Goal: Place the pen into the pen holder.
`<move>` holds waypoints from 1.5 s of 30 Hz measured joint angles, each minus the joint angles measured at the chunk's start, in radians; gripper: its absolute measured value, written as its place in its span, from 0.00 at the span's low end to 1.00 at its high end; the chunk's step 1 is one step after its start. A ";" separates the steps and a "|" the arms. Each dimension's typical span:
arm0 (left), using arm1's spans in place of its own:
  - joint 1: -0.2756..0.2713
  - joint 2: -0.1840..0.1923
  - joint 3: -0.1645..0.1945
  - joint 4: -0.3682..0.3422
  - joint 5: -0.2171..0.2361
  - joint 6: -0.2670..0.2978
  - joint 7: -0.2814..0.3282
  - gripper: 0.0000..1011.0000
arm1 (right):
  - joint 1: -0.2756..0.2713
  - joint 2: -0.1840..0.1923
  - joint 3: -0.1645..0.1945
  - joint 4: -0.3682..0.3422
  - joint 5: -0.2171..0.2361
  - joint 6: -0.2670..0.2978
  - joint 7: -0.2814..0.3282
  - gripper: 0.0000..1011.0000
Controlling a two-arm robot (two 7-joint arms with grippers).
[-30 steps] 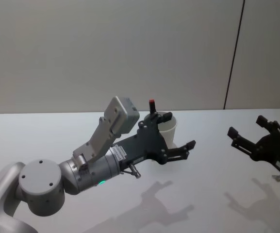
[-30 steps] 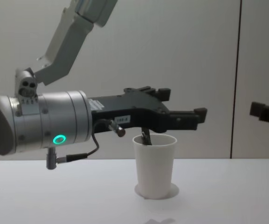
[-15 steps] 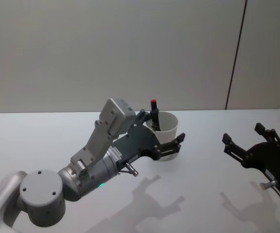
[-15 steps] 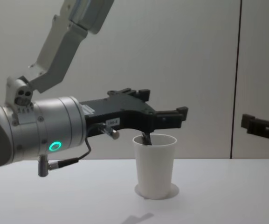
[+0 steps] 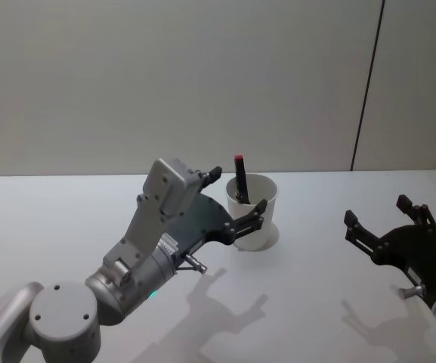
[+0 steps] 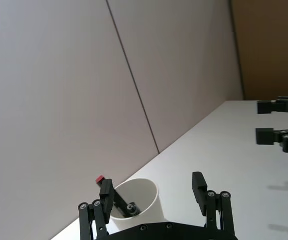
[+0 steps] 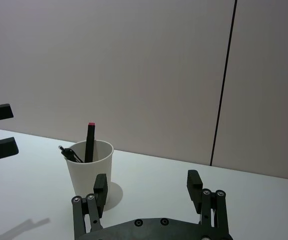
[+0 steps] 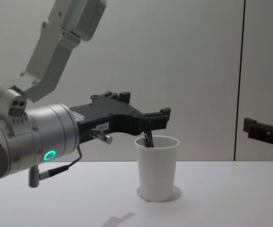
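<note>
Left gripper point(image 5: 236, 197) hangs above the table point(image 5: 66, 219), nearest the robot's left side, its silver wrist showing a green ring light in the chest view. Jaws spread wide, nothing between them. One finger sits at the near wall of the cup, the other up beside the pen's red tip. From the chest view the fingers point(image 8: 162, 115) reach over the cup's left rim, just above it; whether they touch cannot be told.

Right gripper point(image 5: 384, 219) hovers over the table on the robot's right, well apart from the cup. Jaws spread, empty. In the chest view only its finger end point(image 8: 264, 132) enters from the right edge.

Cup point(image 5: 254, 219) — white paper, tapered, rolled rim — stands upright on the table between the two grippers, closer to the left one. Its round shadow shows at the base.

Pen point(image 5: 240, 178), black with a red top, stands inside the cup, leaning against the rim on the robot's left side, red end poking above the rim. The right wrist view shows a second dark pen clip or tip point(image 7: 66, 151) at the rim beside it.

Behind: plain pale wall point(image 5: 165, 76) with one dark vertical seam point(image 5: 367, 83).
</note>
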 joint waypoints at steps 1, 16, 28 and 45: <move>0.002 0.002 0.002 -0.002 -0.001 0.000 0.011 0.99 | 0.000 0.000 0.000 0.000 0.000 0.000 0.000 0.99; 0.041 0.038 0.031 -0.040 -0.017 0.001 0.208 0.99 | 0.000 0.000 0.000 0.000 0.000 0.000 -0.001 0.99; 0.057 0.052 0.043 -0.055 -0.023 0.001 0.287 0.99 | 0.000 0.000 0.000 0.000 -0.001 0.000 -0.001 0.99; 0.057 0.051 0.043 -0.055 -0.024 0.001 0.288 0.99 | 0.000 0.000 0.000 0.000 0.000 0.000 0.000 0.99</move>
